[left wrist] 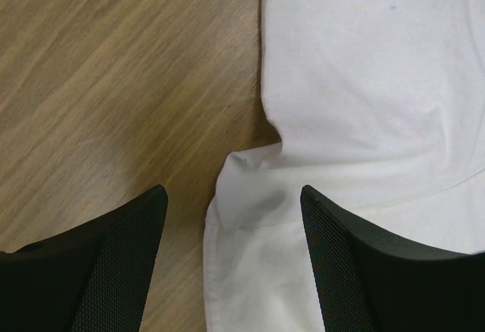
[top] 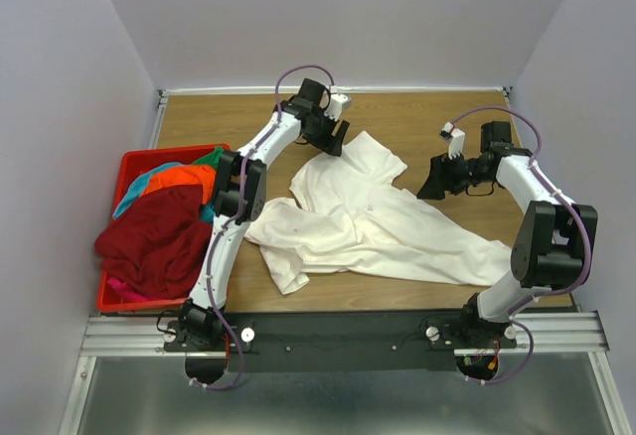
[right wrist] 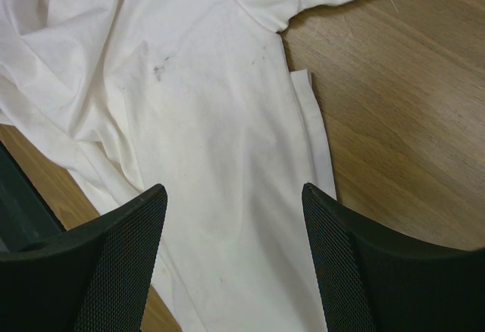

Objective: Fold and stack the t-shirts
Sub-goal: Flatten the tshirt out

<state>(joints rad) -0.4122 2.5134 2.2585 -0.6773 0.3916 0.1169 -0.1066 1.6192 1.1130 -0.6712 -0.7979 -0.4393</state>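
Left arm [top: 238, 192] stretched far, right arm [top: 552, 236] bent, jaws gaping, empty, beside white t-shirt [top: 358, 221]

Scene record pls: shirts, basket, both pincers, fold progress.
white shirt: crumpled, unfolded, mid table
basket: left side of the table, heaped with dark red shirt, orange shirt, teal shirt
left pincer: open, over white shirt's edge, holding nothing
right pincer: open, over white shirt, holding nothing
stack: none yet
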